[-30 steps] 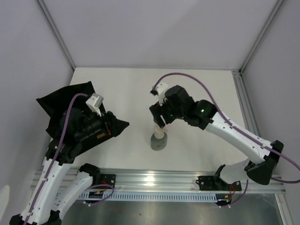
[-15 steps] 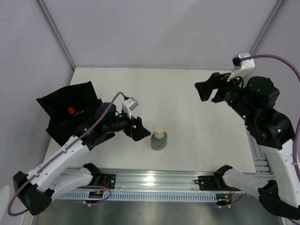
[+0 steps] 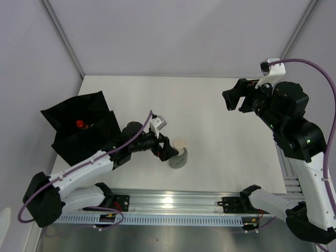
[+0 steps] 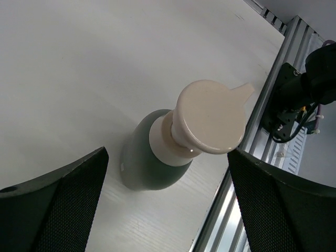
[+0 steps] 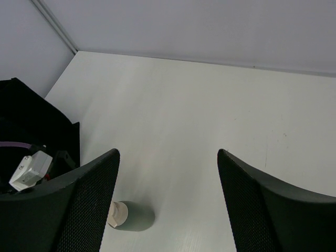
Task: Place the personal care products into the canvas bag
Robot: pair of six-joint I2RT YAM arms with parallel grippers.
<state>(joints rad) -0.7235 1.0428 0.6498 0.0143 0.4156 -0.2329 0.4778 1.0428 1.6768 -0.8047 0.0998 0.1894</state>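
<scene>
The grey bottle (image 3: 178, 156) with a pale cap stands upright near the table's front middle; it also shows in the left wrist view (image 4: 157, 157) and the right wrist view (image 5: 131, 216). My left gripper (image 3: 167, 149) is open, its fingers either side of the bottle without touching it. The black canvas bag (image 3: 79, 126) lies at the left, and a red bottle (image 3: 80, 124) shows inside its mouth. The beige bottle is not visible. My right gripper (image 3: 234, 101) is open and empty, raised high at the right.
A metal rail (image 3: 178, 202) runs along the table's near edge, just in front of the bottle. The enclosure walls stand close on the left, back and right.
My left gripper has reached right from beside the bag until its open fingers flank the grey bottle. My right arm withdrew from the bottle up to the right and is now nearly still.
</scene>
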